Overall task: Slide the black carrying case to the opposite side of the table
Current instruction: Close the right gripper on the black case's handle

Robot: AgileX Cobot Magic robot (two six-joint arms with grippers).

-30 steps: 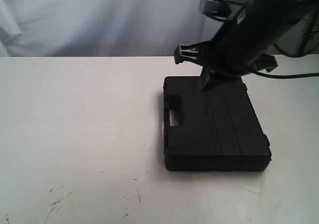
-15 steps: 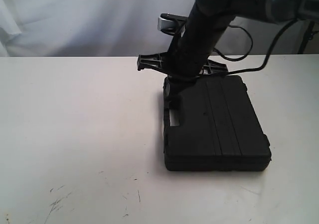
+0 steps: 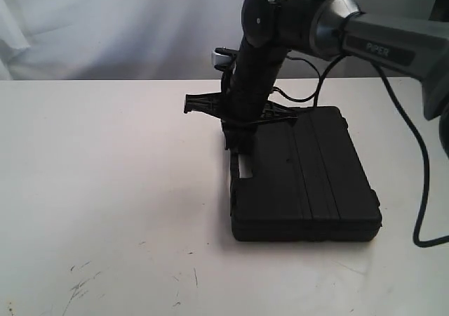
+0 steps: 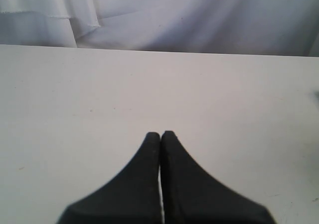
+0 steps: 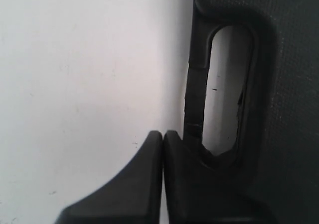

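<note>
- Large white flat tabletop (image 3: 105, 189): smooth and matte, much wider than the case, with a creased white cloth backdrop (image 3: 105, 28) behind it.
- Black moulded-plastic carrying case (image 3: 316, 182): rectangular with rounded corners and a fine-grained texture. It lies flat on the tabletop, right of centre in the exterior view. 3 raised bands run along the lid. Its long axis runs from far edge to near edge, and its handle side faces left.
- Right arm (image 3: 259, 70): black tubular links with a grey segment. It comes in from the right and drops to the case's left edge.
- Right gripper (image 5: 162, 134): 2 black tapered fingers pressed together, gripping nothing. The tips are just beside the handle bar (image 5: 198, 94), and neither finger touches it.
- Left gripper (image 4: 160, 134): 2 black tapered fingers pressed together, empty, above bare tabletop.
- Faint dark scuff marks (image 3: 81, 284): thin scratches near the front-left area.
</note>
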